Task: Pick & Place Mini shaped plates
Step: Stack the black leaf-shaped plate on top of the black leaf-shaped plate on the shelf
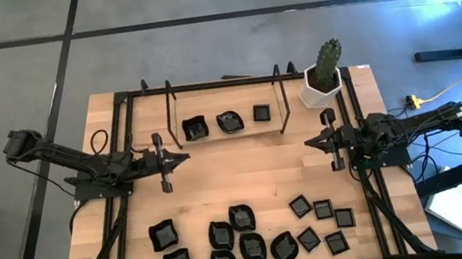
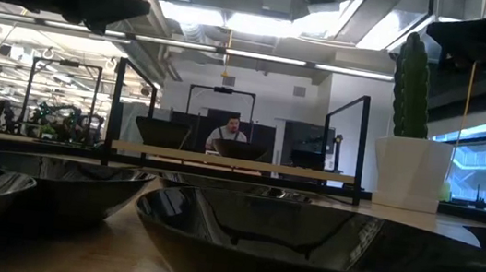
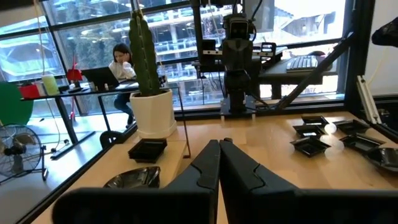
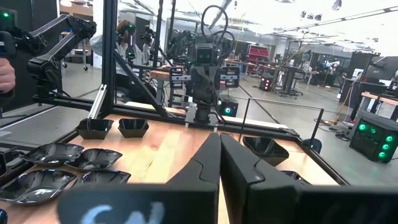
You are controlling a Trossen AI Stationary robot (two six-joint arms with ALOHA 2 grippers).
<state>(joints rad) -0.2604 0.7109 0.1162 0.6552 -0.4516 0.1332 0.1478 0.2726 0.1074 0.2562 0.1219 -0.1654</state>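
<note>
**Both arms parked mid-table, fingers pressed together, nothing held**

My left gripper [image 1: 183, 158] sits at the left-middle of the wooden table [image 1: 256, 184], pointing toward the centre. In its wrist view the two fingers [image 3: 208, 168] meet edge to edge with no gap, and nothing is between them. My right gripper [image 1: 310, 143] mirrors it on the right side, facing the left one across bare wood; its fingers [image 4: 208, 163] are likewise closed tight and empty.

Out from there, the mini shaped plates lie in two groups. Three of them [image 1: 228, 122] sit in a row at the far side of the table, inside a black wire frame [image 1: 171, 112]: a wavy-edged one, a rounded one and a small flat square. The larger scatter [image 1: 249, 234] covers the near edge, wavy and rounded dishes to the left and centre, small squares [image 1: 322, 210] to the right, some touching. All are well apart from both grippers.

A white pot with a green cactus [image 1: 323, 75] stands at the far right corner. In the low view a person [image 2: 228, 134] sits in the room behind.
</note>
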